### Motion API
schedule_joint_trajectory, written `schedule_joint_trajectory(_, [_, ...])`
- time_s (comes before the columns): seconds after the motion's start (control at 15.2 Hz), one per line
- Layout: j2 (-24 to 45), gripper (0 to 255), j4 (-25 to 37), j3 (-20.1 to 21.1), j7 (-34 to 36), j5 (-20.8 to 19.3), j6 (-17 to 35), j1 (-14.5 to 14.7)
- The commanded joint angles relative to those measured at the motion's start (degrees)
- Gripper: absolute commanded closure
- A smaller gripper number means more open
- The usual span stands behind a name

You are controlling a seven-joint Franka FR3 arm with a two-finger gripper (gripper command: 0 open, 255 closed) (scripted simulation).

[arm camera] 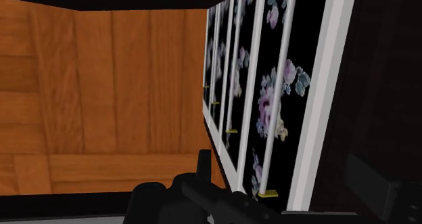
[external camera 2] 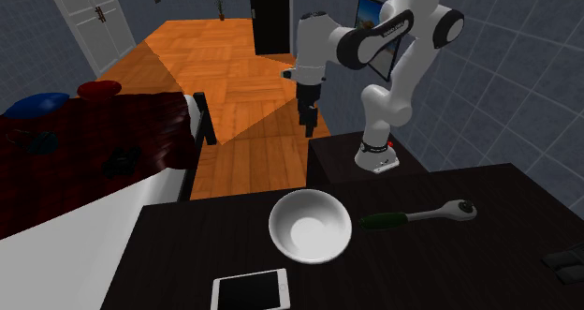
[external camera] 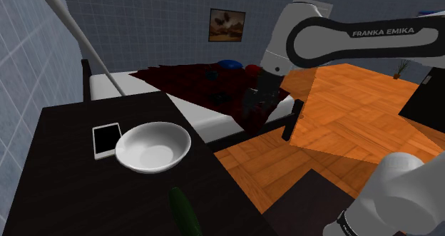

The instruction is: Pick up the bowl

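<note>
One arm (external camera 2: 374, 38) hangs over the floor (external camera 2: 239, 74) beyond the desk (external camera 2: 449, 266), gripper (external camera 2: 307, 128) downward, opening indiscernible. Bowl (external camera 2: 310, 226) near desk's edge, phone (external camera 2: 251, 290) just beside.

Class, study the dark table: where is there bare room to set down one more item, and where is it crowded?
Free: the table stretch on the second exterior view's left of the bowl, and the wide patch nearer the camera than the ratchet. Crowded: the middle, where phone, bowl and ratchet handle sit close together.
</note>
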Motion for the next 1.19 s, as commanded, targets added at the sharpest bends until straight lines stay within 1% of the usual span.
schedule_joint_trajectory(0.0, [2.69,0,0.82,0.58,0.04,2.42,2.76,1.16])
schedule_joint_trajectory(0.53, [13.39,0,5.95,3.08,-0.95,11.57,12.24,5.68])
schedule_joint_trajectory(1.12, [25.80,0,15.87,6.09,-3.27,20.61,19.90,9.92])
